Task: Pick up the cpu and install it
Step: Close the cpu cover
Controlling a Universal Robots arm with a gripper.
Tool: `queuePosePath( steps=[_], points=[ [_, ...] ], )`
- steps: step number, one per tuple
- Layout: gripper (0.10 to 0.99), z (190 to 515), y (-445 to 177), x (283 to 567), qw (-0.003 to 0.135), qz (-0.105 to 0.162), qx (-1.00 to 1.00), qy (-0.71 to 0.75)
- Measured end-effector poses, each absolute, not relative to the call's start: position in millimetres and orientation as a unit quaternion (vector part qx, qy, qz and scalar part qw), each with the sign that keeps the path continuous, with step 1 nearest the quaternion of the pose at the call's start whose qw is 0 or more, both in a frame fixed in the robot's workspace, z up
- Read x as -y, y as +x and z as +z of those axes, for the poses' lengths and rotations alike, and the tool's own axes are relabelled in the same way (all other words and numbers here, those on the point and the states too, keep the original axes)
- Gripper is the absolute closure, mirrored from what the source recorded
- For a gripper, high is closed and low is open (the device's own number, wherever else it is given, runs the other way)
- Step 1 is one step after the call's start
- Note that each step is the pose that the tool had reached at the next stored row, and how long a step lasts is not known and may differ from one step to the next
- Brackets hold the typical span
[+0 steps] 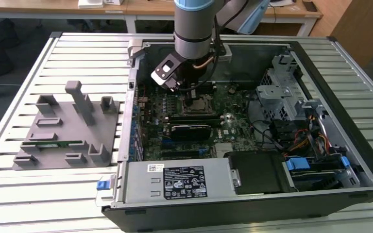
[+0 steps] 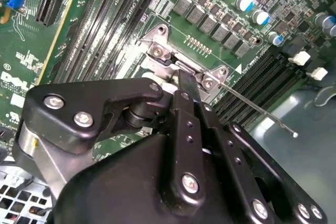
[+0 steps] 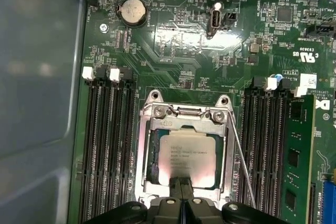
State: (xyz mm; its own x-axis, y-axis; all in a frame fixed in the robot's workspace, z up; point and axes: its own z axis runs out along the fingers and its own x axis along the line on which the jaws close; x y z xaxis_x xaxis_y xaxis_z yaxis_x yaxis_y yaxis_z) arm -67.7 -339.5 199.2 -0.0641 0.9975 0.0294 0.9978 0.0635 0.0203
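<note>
First wrist view, one cpu [image 3: 186, 153] in socket [image 3: 143, 145], one end effector [image 3: 181, 181] pinched narrow (at cpu's edge)

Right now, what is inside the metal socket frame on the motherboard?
The cpu lies inside the socket frame, silvery top up. The gripper, its tip closed, covers one edge of the cpu. Whatever is beneath the cpu is hidden.

Your arm [image 1: 193, 34] stands vertical, wrist pointing straight down, and its jaws are closed tight against each other.
</note>
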Motion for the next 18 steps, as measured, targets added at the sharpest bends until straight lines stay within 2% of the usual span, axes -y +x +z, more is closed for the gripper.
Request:
queuePosePath(
  steps=[18],
  points=[
    [0.980,210,-56,340,0.004,-0.018,0.729,-0.684]
  ],
)
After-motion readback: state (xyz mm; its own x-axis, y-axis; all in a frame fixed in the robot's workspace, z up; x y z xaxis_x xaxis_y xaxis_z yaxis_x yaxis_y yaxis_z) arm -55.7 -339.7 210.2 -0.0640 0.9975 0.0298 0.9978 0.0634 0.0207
